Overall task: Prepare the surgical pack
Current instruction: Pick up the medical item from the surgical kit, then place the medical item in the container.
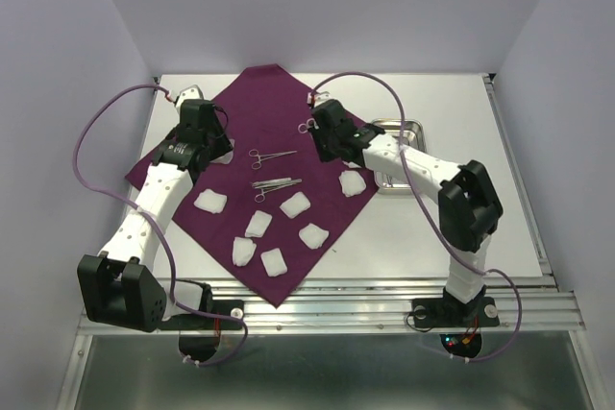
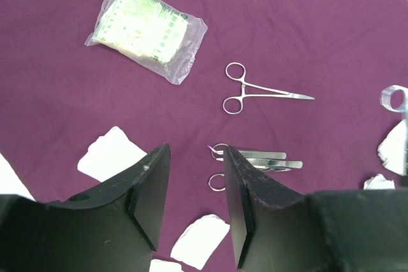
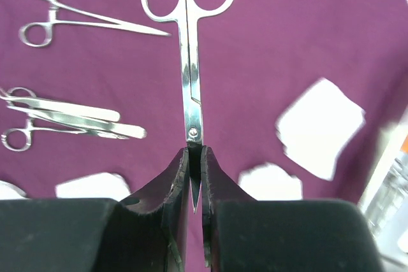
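Scissors (image 3: 191, 87) tips hidden inside right end effector (image 3: 194, 156), tray (image 1: 414, 126) partly behind right arm (image 1: 415, 166)

Wht arms (image 1: 154, 201), blk claws (image 2: 196, 151), purple cables (image 1: 356, 75).

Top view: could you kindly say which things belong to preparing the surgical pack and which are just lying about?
Job in hand: cloth; scissors in right tool; forceps; gauze; packet; tray.
Lying about, probably: nothing.

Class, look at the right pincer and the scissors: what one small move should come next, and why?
Probably move the right pincer across and lay the scissors in the steel tray: it is shut on the blades, and the tray is close by.
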Robot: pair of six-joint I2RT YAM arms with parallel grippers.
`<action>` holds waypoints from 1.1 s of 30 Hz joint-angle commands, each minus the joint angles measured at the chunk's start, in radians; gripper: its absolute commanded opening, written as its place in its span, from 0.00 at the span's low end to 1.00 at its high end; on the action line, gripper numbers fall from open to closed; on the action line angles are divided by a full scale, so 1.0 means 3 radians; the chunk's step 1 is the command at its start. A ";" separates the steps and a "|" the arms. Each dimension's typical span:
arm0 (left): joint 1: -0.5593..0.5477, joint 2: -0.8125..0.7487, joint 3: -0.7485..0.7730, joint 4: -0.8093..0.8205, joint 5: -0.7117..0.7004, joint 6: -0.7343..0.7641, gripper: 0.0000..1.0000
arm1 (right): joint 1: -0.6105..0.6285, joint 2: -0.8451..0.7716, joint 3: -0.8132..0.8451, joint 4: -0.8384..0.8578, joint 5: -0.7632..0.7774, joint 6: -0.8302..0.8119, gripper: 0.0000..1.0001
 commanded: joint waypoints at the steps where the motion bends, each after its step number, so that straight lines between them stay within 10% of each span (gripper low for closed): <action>1: 0.0011 -0.0130 0.0074 0.0032 -0.0054 0.0086 0.50 | -0.0202 -0.0496 -0.0382 0.0231 0.0236 0.0142 0.01; 14: 0.0011 -0.0120 0.0049 0.0073 0.0002 0.0096 0.50 | -0.1194 -0.1489 -0.1631 0.0328 0.0150 0.0341 0.01; 33: 0.0016 -0.0141 0.0013 0.0063 0.0022 0.0081 0.50 | -0.1512 -0.1029 -0.2133 0.0727 -0.0009 0.0341 0.01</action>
